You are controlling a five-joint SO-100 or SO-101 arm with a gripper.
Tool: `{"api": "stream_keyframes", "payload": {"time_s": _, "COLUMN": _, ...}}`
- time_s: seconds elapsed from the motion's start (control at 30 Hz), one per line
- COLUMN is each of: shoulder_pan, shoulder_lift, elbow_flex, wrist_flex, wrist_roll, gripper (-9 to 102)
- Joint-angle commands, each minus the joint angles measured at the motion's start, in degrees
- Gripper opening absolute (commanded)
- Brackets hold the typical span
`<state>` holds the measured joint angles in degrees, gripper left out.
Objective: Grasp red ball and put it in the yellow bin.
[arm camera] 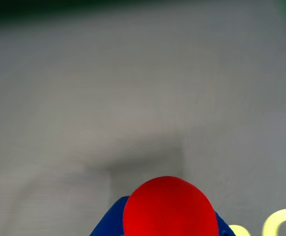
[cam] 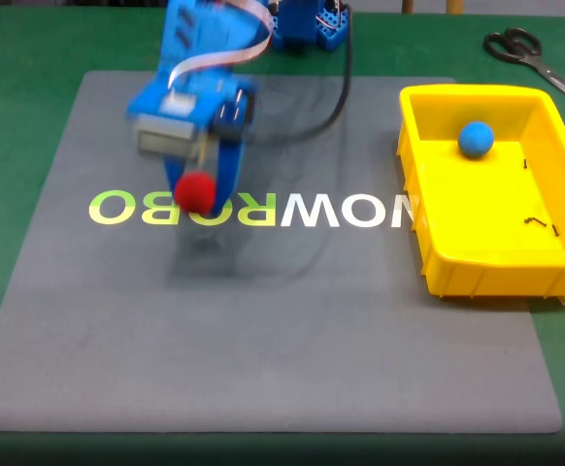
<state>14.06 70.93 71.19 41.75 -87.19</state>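
Observation:
The red ball (cam: 195,192) sits between the blue fingers of my gripper (cam: 201,194), held a little above the grey mat over the printed letters; the picture is blurred there. In the wrist view the red ball (arm camera: 170,208) bulges at the bottom edge, with blue fingertips (arm camera: 107,223) showing on either side of it. The gripper is shut on the ball. Far to the right in the fixed view stands the yellow bin (cam: 477,267), with a blue ball (cam: 476,139) lying inside near its back wall.
The grey mat (cam: 263,340) with its printed letters lies on a green table. Black scissors (cam: 530,53) lie at the back right behind the bin. The arm's blue base (cam: 307,24) and a black cable (cam: 336,97) are at the back.

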Motion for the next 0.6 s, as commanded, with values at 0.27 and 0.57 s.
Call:
{"api": "stream_keyframes", "payload": {"time_s": 0.27, "shoulder_pan": -21.0, "shoulder_lift": 34.9, "elbow_flex": 11.8, "wrist_flex": 6.3, "wrist_roll": 4.9, "gripper": 0}}
{"api": "stream_keyframes", "payload": {"time_s": 0.57, "shoulder_pan": -38.1, "shoulder_lift": 36.2, "elbow_flex": 19.2, "wrist_flex": 6.8, "wrist_roll": 9.2, "gripper": 0}}
